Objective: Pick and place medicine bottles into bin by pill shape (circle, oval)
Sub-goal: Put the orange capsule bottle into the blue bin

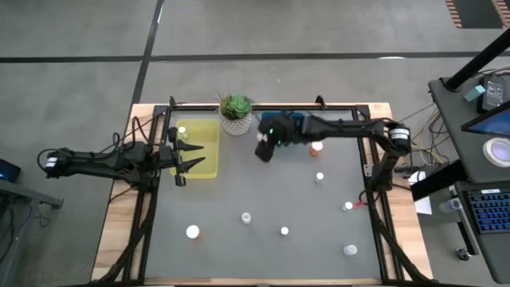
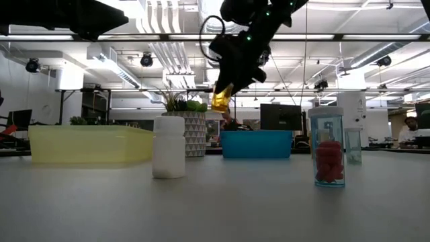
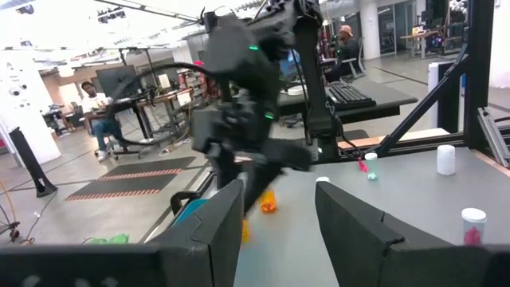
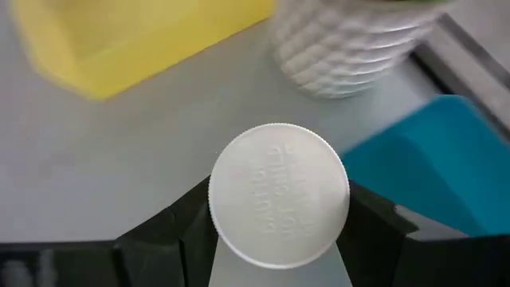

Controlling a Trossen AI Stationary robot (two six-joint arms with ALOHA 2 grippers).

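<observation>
the table point(image 1: 263, 191) fills the middle of the high view, a grey top with a wooden edge. on it, toward the upper left, sits the yellow bin point(image 1: 201, 148); at the upper middle, just right of the potted plant point(image 1: 237, 113), the blue bin point(image 1: 296, 123) is mostly covered by the right arm. the left arm reaches in from the left edge and its left gripper point(image 1: 180, 159) waits over the yellow bin's left rim, fingers spread apart with nothing between them

the right arm comes in from the right side along the top of the table. the right gripper point(image 1: 264, 149) hangs in the air between the two bins, and it is pinching a medicine bottle point(image 4: 279, 194) by the sides just under its white cap; in the low view the amber body point(image 2: 222, 99) dangles below the fingers, well above the table

other bottles stand loose across the lower and right part of the table, among them one at lower left point(image 1: 193, 232), one at lower middle point(image 1: 284, 231) and one at lower right point(image 1: 350, 250)

this looks like the carry step: one bottle lifted, not yet dropped. the next move calls for settling which bin suits its pill shape, which cannot be told from here, then bringing the bottle squarely over that bin, lowering it inside the walls and spreading the fingers
</observation>
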